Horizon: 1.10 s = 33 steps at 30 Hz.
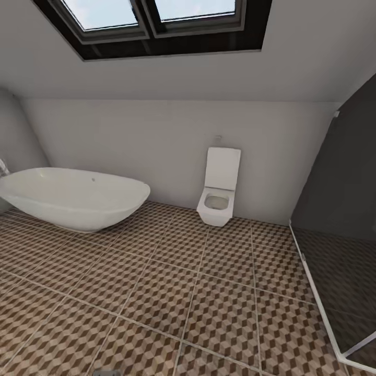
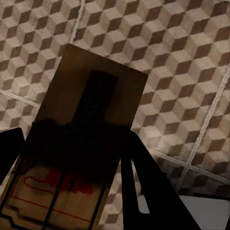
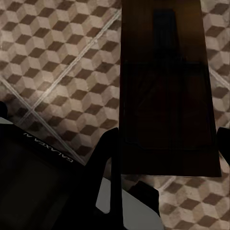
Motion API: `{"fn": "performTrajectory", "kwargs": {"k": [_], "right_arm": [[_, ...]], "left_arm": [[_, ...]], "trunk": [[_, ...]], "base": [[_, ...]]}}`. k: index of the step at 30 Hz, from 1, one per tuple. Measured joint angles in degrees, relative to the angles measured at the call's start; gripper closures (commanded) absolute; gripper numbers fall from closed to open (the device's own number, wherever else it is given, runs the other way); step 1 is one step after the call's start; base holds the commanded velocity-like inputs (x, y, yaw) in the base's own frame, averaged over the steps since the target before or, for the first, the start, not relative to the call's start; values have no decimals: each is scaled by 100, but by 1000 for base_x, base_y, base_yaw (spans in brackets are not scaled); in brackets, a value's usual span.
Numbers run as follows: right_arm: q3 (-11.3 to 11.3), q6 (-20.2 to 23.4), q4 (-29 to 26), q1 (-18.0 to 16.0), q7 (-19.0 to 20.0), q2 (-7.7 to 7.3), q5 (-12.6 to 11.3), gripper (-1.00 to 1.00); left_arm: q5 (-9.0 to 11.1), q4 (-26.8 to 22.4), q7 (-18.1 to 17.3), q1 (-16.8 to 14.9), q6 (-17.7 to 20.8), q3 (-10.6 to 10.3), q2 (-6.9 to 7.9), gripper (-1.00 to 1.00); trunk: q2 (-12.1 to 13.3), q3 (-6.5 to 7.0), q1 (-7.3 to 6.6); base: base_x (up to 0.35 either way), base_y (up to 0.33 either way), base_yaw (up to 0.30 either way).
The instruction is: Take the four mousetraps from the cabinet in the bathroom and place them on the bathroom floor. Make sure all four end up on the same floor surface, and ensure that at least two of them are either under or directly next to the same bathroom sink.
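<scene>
While you're looking out from the head camera, you've got the bathroom floor [image 1: 172, 292] with its brown and beige cube tiles spread across the lower half of the frame, a white oval bathtub [image 1: 73, 197] at middle left, and a wall-hung toilet [image 1: 218, 192] right of centre against the back wall. Skylight [image 1: 156, 18] sits along the top edge, and a dark glass shower screen [image 1: 339, 235] runs down the right side.

Your left wrist camera shows a mousetrap [image 2: 81, 148] pinched in the left gripper [image 2: 72, 191], dark fingers [image 2: 143, 182] pressed on either side of the tan board, red marking and wire at the lower left of that frame, tiles behind it.

Right wrist camera is much the same deal: the right gripper [image 3: 167, 158] is clamped on a second mousetrap [image 3: 165, 86], which looks really dark and shadowed, filling the upper right of the frame, held over the same tiled floor.
</scene>
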Motion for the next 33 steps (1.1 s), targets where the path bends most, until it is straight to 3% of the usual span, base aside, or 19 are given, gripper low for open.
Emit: {"fn": "performTrajectory", "kwargs": {"k": [33], "right_arm": [[1, 17, -1, 8, 6, 4, 10, 100]], "left_arm": [[11, -2, -1, 5, 2, 12, -46, 100]], "trunk": [[0, -59, 0]], "base": [[0, 0, 293]]}}
